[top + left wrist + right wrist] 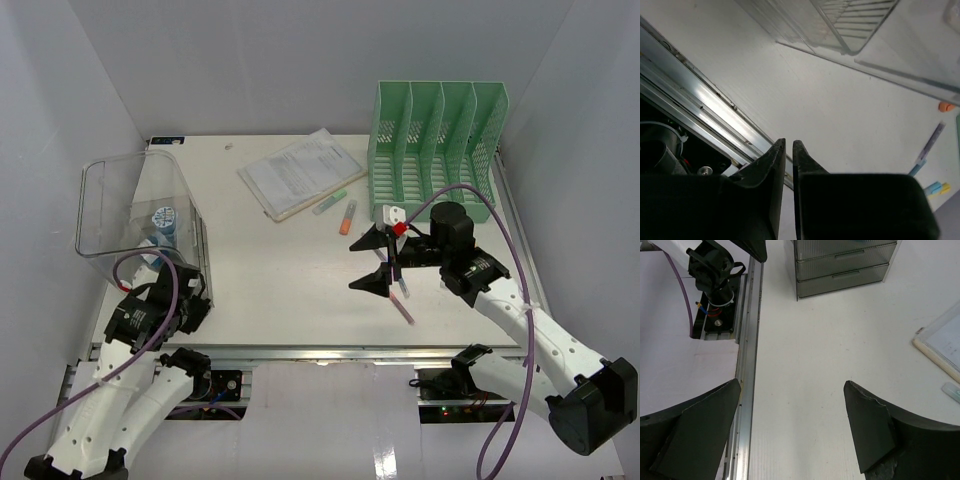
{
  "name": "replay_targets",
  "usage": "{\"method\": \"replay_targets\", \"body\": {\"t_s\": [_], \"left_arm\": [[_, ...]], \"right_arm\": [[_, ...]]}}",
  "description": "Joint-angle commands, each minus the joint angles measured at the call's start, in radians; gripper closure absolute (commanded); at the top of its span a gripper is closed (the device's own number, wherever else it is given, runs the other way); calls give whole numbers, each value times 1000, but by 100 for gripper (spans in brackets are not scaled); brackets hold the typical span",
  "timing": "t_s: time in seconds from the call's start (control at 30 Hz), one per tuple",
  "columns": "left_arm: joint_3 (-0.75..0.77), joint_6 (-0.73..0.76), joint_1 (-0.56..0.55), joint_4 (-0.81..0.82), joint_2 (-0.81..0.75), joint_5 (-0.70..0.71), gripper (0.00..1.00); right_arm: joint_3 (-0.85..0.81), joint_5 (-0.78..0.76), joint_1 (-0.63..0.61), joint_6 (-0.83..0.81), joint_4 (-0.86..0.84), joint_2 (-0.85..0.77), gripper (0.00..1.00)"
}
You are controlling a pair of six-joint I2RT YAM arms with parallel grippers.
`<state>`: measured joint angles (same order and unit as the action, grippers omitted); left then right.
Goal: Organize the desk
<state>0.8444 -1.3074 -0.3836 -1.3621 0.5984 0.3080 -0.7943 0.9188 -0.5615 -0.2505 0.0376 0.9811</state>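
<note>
Desk (290,290) spans the view, its metal rail (300,352) lining the front edge. The right gripper (362,264) hovers right of centre with its jaws wide and holding nothing, a pen (404,305) near it. The left gripper (789,146) sits at the front left corner beside the clear bin (120,200), its jaws nearly together on nothing. Bare top stretches between the two grippers. A green rack (435,140) stands in the far right corner.

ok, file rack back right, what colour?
The file rack is mint green; top external view shows it best.
</note>
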Motion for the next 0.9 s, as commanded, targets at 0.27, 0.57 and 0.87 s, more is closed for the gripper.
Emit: {"method": "replay_targets", "body": {"t_s": [0.27, 0.57, 0.87], "left_arm": [[35, -246, 0, -44, -27, 153, 75], [117, -184, 9, -48, -124, 412, 91], [171, -111, 11, -49, 35, 594, 90]], "right_arm": [[59, 5, 28, -1, 41, -100, 10], [78, 12, 32, 2, 47, -121, 10], [103, 17, 47, 3, 57, -165, 10]]}}
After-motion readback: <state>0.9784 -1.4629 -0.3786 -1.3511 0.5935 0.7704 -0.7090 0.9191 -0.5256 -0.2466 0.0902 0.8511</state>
